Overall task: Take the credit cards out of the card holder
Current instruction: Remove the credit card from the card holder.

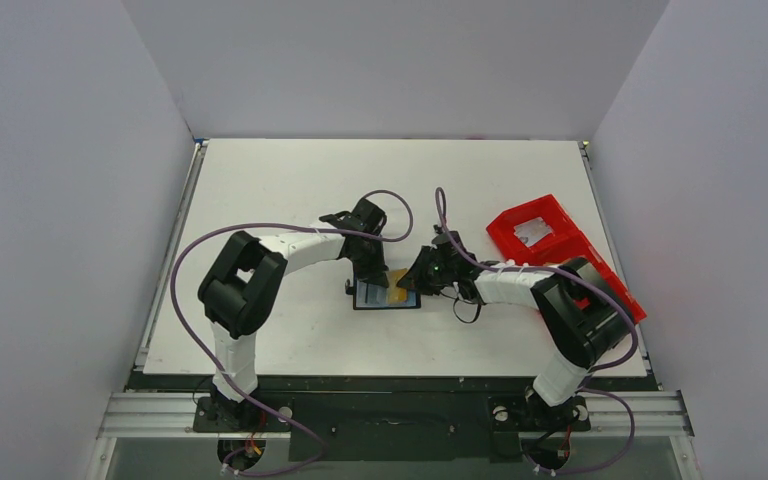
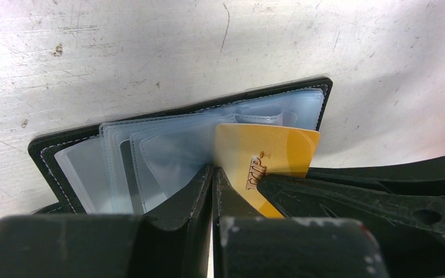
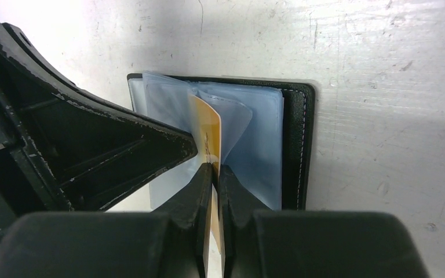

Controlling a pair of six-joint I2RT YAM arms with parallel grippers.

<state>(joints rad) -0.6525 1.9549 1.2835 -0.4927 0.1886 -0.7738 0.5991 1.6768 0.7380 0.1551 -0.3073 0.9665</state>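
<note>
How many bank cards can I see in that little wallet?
1: a yellow card sticking out of the open card holder, pinched by the right pincer. Clear sleeves may hide more.

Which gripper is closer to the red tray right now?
Right. The right gripper, shut on the yellow card, is on the card holder's side toward the red tray; the left gripper is at the holder's other side, farther off.

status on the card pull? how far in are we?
Done: the card holder lies open, its clear sleeves fanned out. In hand: the right gripper is shut on a yellow card that sits partly out of its sleeve. The left gripper is shut, tips at the sleeves beside it. Left: pull that card clear and set it down. Can't tell if other sleeves hold cards.
</note>
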